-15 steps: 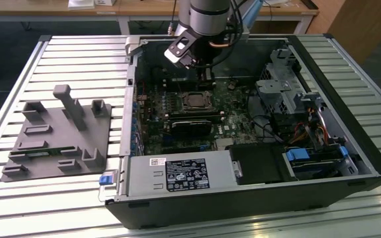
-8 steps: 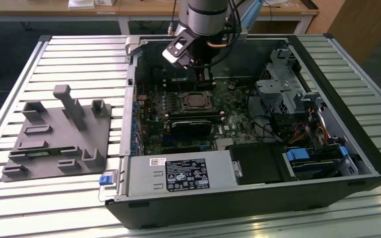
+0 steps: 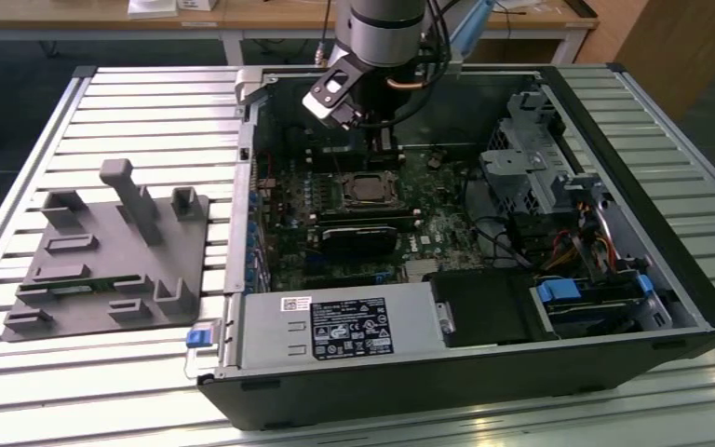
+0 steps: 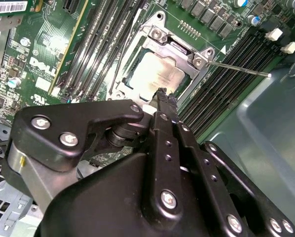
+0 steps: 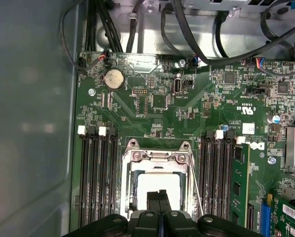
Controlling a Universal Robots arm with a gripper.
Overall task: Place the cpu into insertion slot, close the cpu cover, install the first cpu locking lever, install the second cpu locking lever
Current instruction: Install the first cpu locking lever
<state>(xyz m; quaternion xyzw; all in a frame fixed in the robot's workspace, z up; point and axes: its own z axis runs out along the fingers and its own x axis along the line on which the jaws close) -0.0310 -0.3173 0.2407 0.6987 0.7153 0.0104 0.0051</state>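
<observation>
An open computer case [image 3: 482,372] lies on the slatted bench [image 3: 134,93], its motherboard [image 5: 152,113] facing up. The pincer [image 5: 160,200], fingers pressed together on nothing, is poised over the edge of the insertion slot [image 5: 126,187]. The cpu cover [image 4: 155,42] appears lowered onto the seated cpu [image 4: 155,74], so both steps look done. A thin locking lever [image 4: 236,68] juts sideways, seemingly unlatched; lever work remains.

In both wrist views my pincer [image 4: 163,95] hid the near edge of the cpu [image 4: 155,74] and the cpu cover [image 4: 146,43]; the pincer's own body ran off each picture's edge.
</observation>
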